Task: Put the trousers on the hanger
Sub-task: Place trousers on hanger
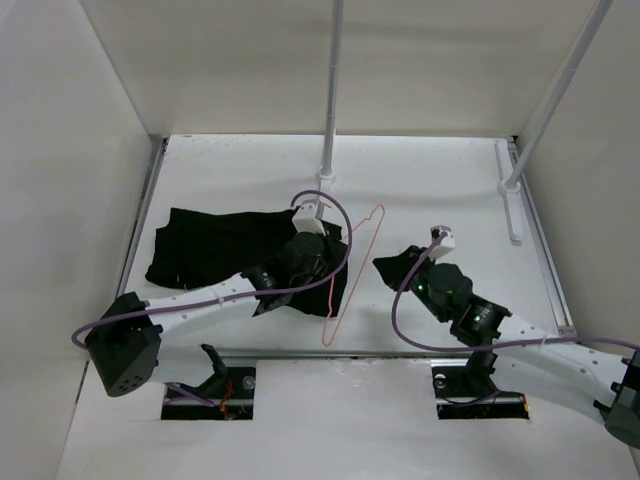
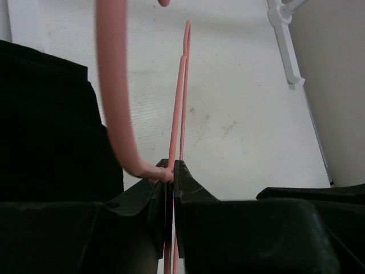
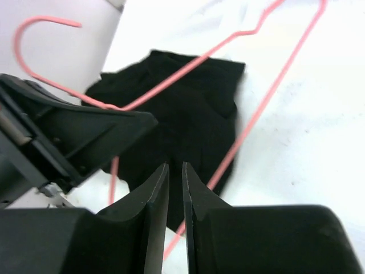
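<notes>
The black trousers [image 1: 205,245] lie crumpled at the left of the table, also dark at the left of the left wrist view [image 2: 45,125]. The pink hanger [image 1: 352,262] is held up in the air over their right end and just right of it, hook toward the back. My left gripper [image 1: 335,268] is shut on the hanger's thin rods [image 2: 181,85], which run up between its fingertips [image 2: 173,165]. My right gripper [image 1: 380,264] hovers just right of the hanger, pointing left at it. Its jaws [image 3: 175,165] stand a narrow gap apart with nothing between them; the trousers [image 3: 188,120] and the hanger [image 3: 268,97] lie beyond.
Two white upright poles [image 1: 331,100] [image 1: 560,90] rise from the back of the table, with a white bracket [image 1: 510,215] at the right edge. White walls close in the left, back and right. Purple cables [image 1: 340,225] loop off both wrists.
</notes>
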Robot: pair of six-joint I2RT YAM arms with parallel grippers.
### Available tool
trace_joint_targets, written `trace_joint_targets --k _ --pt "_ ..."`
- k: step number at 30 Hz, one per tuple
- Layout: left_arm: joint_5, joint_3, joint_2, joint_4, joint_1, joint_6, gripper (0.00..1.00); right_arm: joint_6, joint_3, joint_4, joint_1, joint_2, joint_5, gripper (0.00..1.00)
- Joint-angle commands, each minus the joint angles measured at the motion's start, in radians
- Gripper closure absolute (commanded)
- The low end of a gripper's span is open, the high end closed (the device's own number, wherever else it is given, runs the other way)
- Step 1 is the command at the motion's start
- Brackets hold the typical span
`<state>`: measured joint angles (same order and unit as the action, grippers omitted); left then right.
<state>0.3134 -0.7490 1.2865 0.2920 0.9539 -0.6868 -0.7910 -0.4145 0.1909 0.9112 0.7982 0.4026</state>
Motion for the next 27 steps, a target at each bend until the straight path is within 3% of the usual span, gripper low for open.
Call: trace_joint_targets --k 1,7,11,13,18,21,27 --pt "0.045 0.019 -0.096 0.024 -0.01 -0.005 0.95 -0.011 -0.027 -0.076 -0.053 -0.024 -0.071 0.77" --pt "0.058 0.031 -0.174 -0.024 -0.086 0.016 0.94 -0.033 0.017 0.001 -0.07 -0.007 -0.117 0.56" --pt "0.026 0.027 -0.155 -0.025 -0.083 0.015 0.94 -0.036 0.026 0.054 -0.071 0.044 -0.148 0.47" --pt "0.03 0.028 -0.144 -0.025 -0.068 0.015 0.94 -0.039 0.014 0.058 -0.076 0.109 -0.168 0.49" --pt "0.036 0.053 -0.101 -0.011 -0.037 0.006 0.94 -0.014 -0.01 0.059 -0.081 0.101 -0.157 0.71" --pt "0.039 0.066 -0.069 0.024 -0.034 0.001 0.94 0.03 -0.061 0.041 -0.081 0.122 -0.215 0.71" --pt "0.036 0.068 0.003 0.096 -0.03 0.0 0.94 0.048 -0.098 0.084 -0.079 0.266 -0.248 0.6"
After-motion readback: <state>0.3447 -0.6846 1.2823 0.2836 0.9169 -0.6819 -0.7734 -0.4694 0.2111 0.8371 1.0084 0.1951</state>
